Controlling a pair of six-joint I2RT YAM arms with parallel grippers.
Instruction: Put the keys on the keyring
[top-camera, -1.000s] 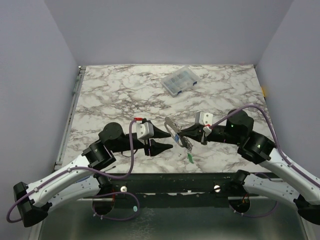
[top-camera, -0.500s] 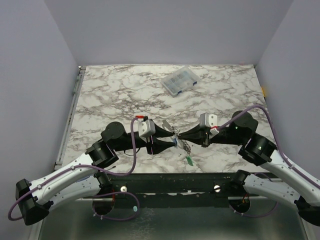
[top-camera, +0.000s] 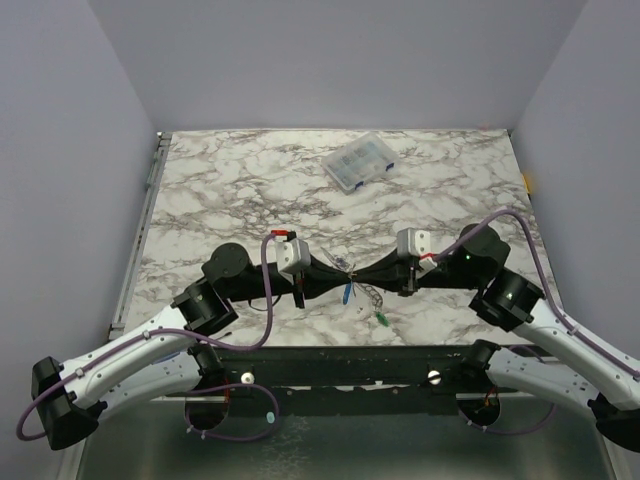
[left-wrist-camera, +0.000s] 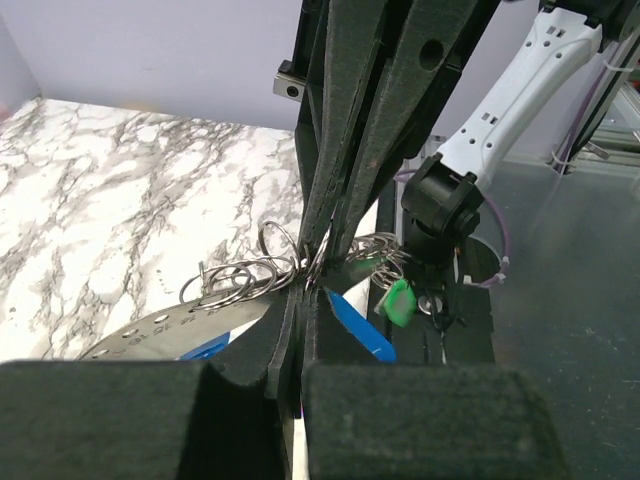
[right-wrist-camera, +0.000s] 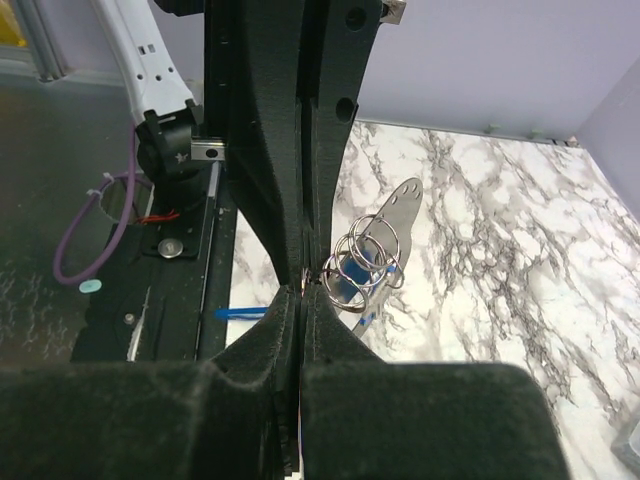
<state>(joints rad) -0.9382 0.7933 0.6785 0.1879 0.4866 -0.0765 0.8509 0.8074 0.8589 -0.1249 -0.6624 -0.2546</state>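
Your two grippers meet tip to tip over the near middle of the desk (top-camera: 230, 190). Your left gripper (top-camera: 338, 272) is squeezed tight, and so is your right gripper (top-camera: 362, 274). Both seem to pinch the keyring (right-wrist-camera: 372, 245) between them, lifted up off the desk. I think you hold it from two sides so it cannot swing and can be pulled open for a key to slide on.

Now count. I see three keys. One hanging blue key (top-camera: 346, 293) dangles just under the tips. A second blue key (right-wrist-camera: 345, 285) sits in among the rings. One green key (top-camera: 382, 319) is lower, close to the near edge of the desk; I cannot tell if it is hooked on. There are a few small rings, too tangled to count. One clear box (top-camera: 360, 160) sits well apart at the far side.
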